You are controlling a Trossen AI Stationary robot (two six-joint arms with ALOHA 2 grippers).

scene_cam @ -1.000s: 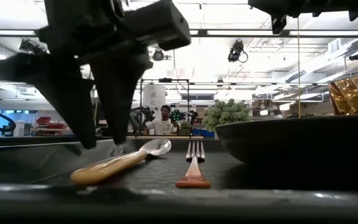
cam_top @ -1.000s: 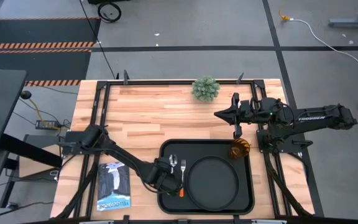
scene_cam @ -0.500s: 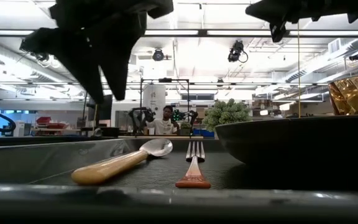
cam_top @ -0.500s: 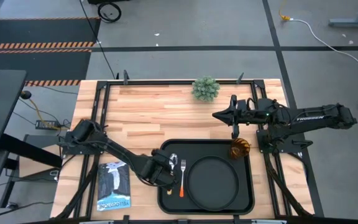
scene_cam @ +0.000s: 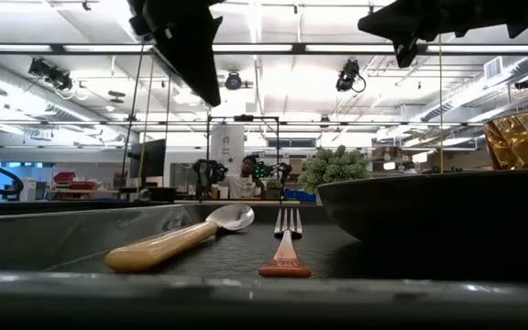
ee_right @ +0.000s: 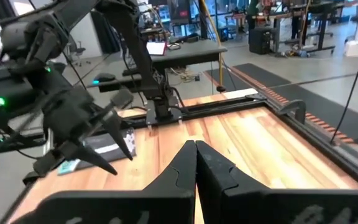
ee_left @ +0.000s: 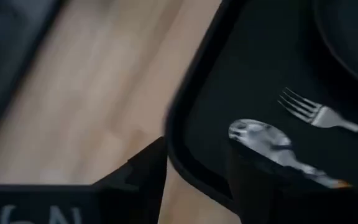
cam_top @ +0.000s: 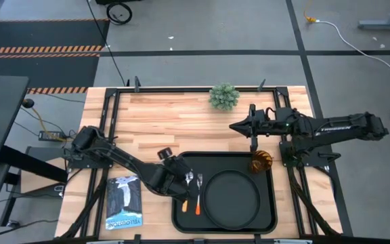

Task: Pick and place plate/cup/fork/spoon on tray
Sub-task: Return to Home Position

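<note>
The black tray lies at the table's near middle. On it are the round black plate, the amber cup in the far right corner, and the spoon and fork side by side left of the plate. My left gripper is open and empty, raised above the tray's left rim beside the spoon; in its wrist view the rim runs between the fingers. My right gripper is shut and empty, raised over the bare wood beyond the tray, its fingers together in its wrist view.
A green bushy plant stands at the far edge. A blue booklet lies left of the tray. Bare wood spreads across the far left of the table. A person shows far off in the room.
My left gripper has risen from just above the spoon in the tray and drawn back toward the far side, open throughout. The spoon and fork lie where they were.
</note>
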